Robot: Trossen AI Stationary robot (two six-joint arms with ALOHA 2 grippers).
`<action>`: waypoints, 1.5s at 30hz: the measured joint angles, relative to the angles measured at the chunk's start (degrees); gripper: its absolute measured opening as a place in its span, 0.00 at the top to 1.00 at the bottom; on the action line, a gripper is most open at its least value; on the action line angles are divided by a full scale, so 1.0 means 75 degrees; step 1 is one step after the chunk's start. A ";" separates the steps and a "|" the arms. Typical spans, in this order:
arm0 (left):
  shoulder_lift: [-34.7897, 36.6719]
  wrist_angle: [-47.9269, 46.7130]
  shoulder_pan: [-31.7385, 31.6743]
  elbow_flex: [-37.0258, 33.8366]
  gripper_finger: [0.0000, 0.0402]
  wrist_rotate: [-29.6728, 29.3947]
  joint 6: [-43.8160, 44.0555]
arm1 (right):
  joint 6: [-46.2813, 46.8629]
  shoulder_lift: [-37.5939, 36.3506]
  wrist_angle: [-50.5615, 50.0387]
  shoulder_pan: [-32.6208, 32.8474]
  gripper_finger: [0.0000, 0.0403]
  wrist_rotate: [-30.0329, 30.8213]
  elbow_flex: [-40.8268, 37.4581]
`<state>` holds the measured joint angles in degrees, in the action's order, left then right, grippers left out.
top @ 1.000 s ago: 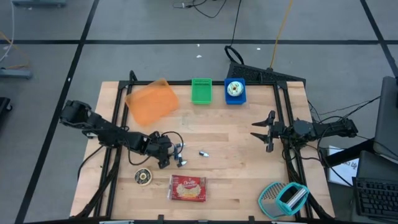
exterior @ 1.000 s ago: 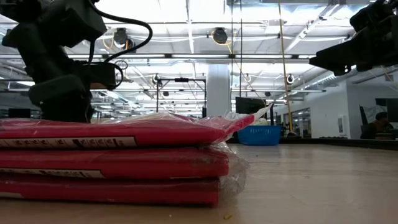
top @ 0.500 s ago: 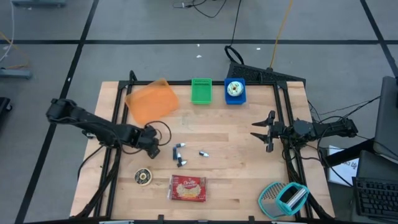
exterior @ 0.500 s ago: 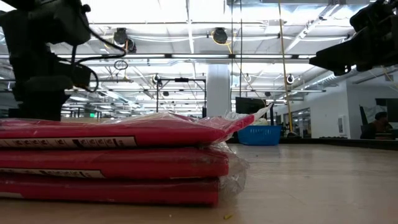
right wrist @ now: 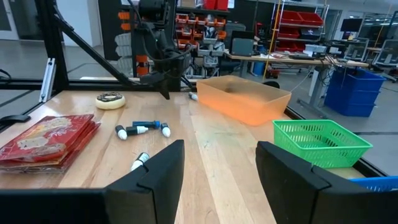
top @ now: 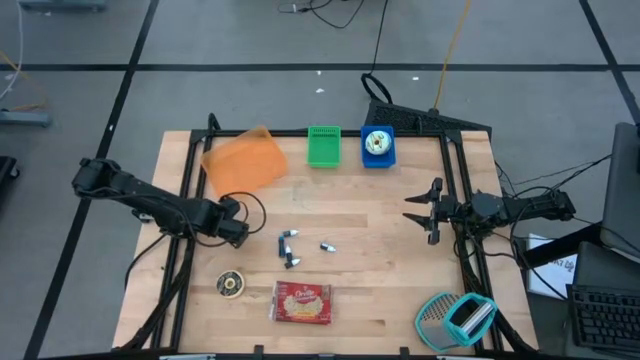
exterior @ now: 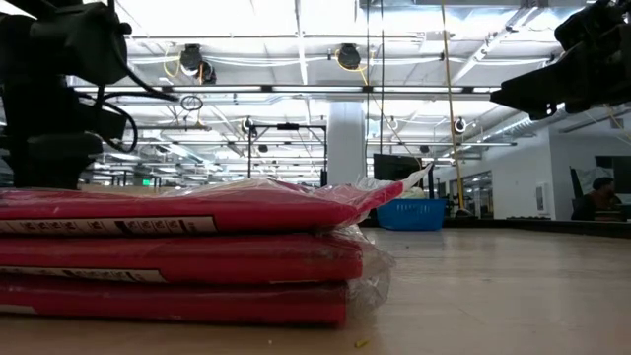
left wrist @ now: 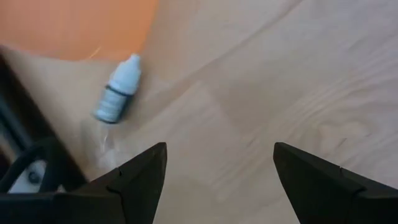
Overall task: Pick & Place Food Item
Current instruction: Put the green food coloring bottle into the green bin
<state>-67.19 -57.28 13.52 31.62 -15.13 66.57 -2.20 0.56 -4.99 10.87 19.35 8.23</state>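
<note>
My left gripper (top: 238,228), fingers apart and empty, hovers near the counter's (top: 380,260) left edge, facing a bottle (left wrist: 118,96); my right gripper (top: 418,212), fingers apart, waits at the right edge.

Industrial lab or workshop: red storage racks (right wrist: 297,18), workbenches (right wrist: 292,59), ceiling strip lights (exterior: 296,44).

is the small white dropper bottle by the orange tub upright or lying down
Lying down: the small white dropper bottle rests on its side on the wooden table, beside the orange tub.

Bare wood spans the table (top: 390,260) centre; small bottles (top: 288,246) and red packet (top: 302,302) crowd front-left.
</note>
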 joint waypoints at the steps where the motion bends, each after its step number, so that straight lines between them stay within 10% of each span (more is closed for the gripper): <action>1: 0.0015 0.0011 0.0000 0.0003 0.26 -0.0032 0.0053 | 0.0000 0.0000 0.0001 0.0000 0.54 0.0001 0.0000; 20: 0.0034 0.0168 -0.0078 0.0073 0.32 -0.0044 0.0950 | 0.0000 0.0000 0.0001 -0.0002 0.54 0.0000 0.0000; 34: -0.0115 -0.0689 -0.0471 0.1704 0.73 0.0174 -0.0988 | 0.0000 0.0000 0.0000 -0.0003 0.54 0.0003 0.0000; 39: -0.0293 -0.2666 -0.1094 0.2279 0.93 -0.0468 0.0701 | 0.0002 -0.0001 0.0000 0.0000 0.54 0.0000 0.0000; 45: -0.0422 -0.2040 -0.1527 0.1743 0.99 -0.0530 0.1898 | 0.0000 -0.0003 0.0000 -0.0003 0.54 0.0003 0.0000</action>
<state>-70.35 -72.58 2.06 44.69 -19.10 80.81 -2.20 0.54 -4.99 10.85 19.37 8.23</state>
